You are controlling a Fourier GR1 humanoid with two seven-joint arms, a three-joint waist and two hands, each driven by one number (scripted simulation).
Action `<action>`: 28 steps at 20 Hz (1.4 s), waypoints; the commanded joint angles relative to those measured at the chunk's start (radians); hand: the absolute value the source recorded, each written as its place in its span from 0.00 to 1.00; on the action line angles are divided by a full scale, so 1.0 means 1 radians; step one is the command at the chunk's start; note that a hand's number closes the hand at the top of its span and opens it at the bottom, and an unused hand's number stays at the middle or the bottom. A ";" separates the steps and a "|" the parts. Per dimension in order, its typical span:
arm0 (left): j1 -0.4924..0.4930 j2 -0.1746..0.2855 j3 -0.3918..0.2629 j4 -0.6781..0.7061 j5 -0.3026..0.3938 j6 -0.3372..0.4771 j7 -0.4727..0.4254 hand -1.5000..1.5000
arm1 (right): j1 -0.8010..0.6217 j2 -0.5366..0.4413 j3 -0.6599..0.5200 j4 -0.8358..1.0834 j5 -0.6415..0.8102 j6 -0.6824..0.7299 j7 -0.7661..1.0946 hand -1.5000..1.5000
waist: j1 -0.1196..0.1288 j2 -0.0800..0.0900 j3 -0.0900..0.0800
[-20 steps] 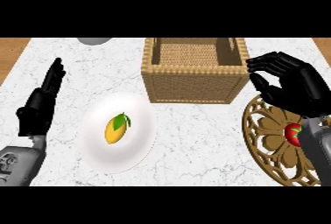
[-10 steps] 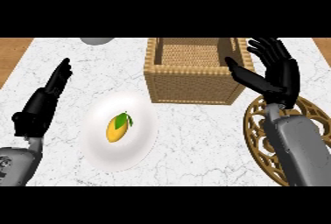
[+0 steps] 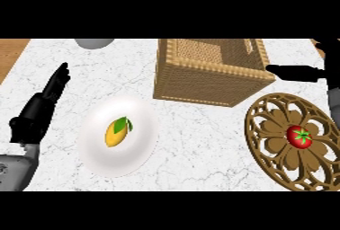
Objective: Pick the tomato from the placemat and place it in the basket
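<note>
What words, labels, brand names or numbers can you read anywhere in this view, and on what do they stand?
None: no writing shows on the basket, placemat, tomato, plate, mango or counter.

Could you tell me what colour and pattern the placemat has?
The placemat is golden brown with an openwork floral pattern, seen in the head view.

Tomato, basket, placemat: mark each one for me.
tomato [image 3: 299, 136], head view, on its red skin.
basket [image 3: 199, 83], head view, on its near wall.
placemat [image 3: 271, 134], head view, on the carved wood left of the tomato.
</note>
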 commanded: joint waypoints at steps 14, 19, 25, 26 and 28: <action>0.008 -0.017 0.019 -0.024 -0.003 -0.023 -0.009 0.50 | -0.136 -0.306 0.041 -0.072 -0.418 0.903 0.511 0.00 | 0.010 0.014 0.012; 0.041 0.015 0.060 -0.089 0.017 -0.061 0.018 0.50 | -0.128 -0.316 0.036 -0.059 -0.433 0.920 0.515 0.00 | 0.024 0.015 0.013; -0.038 -0.047 0.032 0.045 -0.050 -0.056 -0.023 0.50 | -0.072 -0.273 0.071 -0.058 -0.381 0.908 0.466 0.00 | 0.017 0.020 0.013; -0.023 -0.062 0.040 0.035 -0.038 -0.053 -0.033 0.50 | -0.027 -0.281 0.067 -0.073 -0.382 0.914 0.439 0.00 | 0.014 0.019 0.013; 0.000 -0.063 0.033 0.018 -0.064 -0.039 -0.037 0.50 | 0.000 -0.263 0.092 -0.026 -0.329 0.904 0.410 0.00 | 0.021 0.020 0.013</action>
